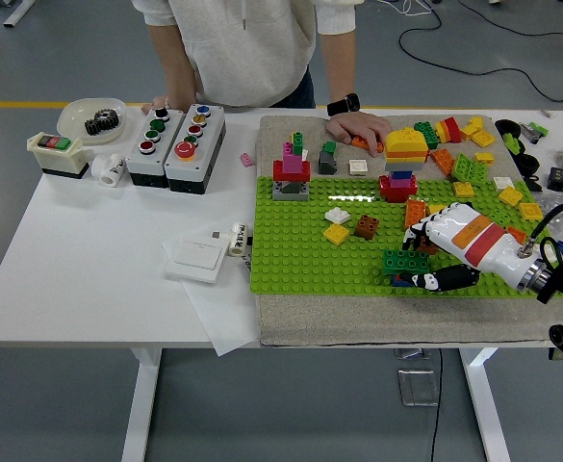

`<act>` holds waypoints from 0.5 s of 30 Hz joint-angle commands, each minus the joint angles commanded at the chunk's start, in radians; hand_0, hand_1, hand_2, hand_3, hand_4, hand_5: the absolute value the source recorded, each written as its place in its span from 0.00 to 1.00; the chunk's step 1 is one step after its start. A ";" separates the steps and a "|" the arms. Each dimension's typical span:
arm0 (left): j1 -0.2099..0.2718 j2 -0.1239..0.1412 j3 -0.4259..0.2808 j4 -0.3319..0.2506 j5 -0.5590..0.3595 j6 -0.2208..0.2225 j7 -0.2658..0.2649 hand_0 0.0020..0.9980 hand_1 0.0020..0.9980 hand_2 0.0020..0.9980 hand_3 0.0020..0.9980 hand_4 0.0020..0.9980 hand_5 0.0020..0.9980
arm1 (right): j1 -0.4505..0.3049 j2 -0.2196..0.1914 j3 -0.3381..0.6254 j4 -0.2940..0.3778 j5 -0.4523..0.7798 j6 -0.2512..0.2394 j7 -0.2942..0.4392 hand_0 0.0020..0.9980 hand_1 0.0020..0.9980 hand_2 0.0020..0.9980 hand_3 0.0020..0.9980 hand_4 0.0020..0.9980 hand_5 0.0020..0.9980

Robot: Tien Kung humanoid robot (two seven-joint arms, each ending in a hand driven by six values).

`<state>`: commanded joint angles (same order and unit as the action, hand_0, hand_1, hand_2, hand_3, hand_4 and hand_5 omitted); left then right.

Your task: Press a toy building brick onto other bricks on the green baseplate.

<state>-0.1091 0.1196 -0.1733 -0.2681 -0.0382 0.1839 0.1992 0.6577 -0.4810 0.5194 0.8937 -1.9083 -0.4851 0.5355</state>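
The green baseplate (300, 252) lies on a grey mat. My right hand (423, 258), white with orange and red bands, reaches in from the right over the plate's front right part. Its fingers are shut on a dark green brick (405, 262) that sits on top of a blue brick, fingers above it and thumb below. Built stacks stand further back: a yellow, blue and red tower (403, 159) and a red, pink and grey stack (291, 173). An orange brick (415, 212) stands just behind my hand. My left arm is out of view.
A person stands at the far side, one hand (358, 126) on the mat by loose bricks (464, 144), the other (170, 101) near two button boxes (175, 135). Yellow (337, 233), brown (366, 227) and white (338, 216) bricks sit mid-plate. A white switch plate (196, 258) lies to the left.
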 joint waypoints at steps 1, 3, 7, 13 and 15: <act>0.000 0.000 -0.001 0.000 0.001 0.000 0.000 0.51 0.61 0.77 0.79 0.84 0.83 | 0.000 0.000 0.000 0.000 0.000 0.000 0.000 0.34 0.41 0.48 0.51 0.81 0.61; 0.001 0.000 -0.002 0.000 0.003 0.000 0.001 0.51 0.61 0.77 0.79 0.84 0.83 | -0.001 0.000 0.000 0.000 0.000 0.000 0.000 0.34 0.41 0.48 0.51 0.81 0.61; 0.002 0.000 -0.005 0.000 0.007 0.000 0.002 0.51 0.61 0.77 0.79 0.84 0.83 | -0.001 0.000 0.001 0.001 0.000 -0.001 -0.001 0.34 0.41 0.48 0.51 0.81 0.62; 0.003 0.000 -0.007 0.000 0.012 0.000 0.004 0.51 0.61 0.77 0.79 0.84 0.82 | -0.002 0.000 0.004 0.000 -0.002 -0.006 -0.004 0.34 0.41 0.48 0.51 0.81 0.62; 0.003 0.000 -0.008 0.000 0.014 0.000 0.004 0.51 0.61 0.77 0.79 0.84 0.82 | -0.002 0.000 0.005 -0.001 -0.003 -0.007 -0.007 0.34 0.41 0.48 0.51 0.81 0.62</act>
<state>-0.1060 0.1193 -0.1810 -0.2683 -0.0245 0.1840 0.2034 0.6556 -0.4808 0.5244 0.8932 -1.9117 -0.4925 0.5288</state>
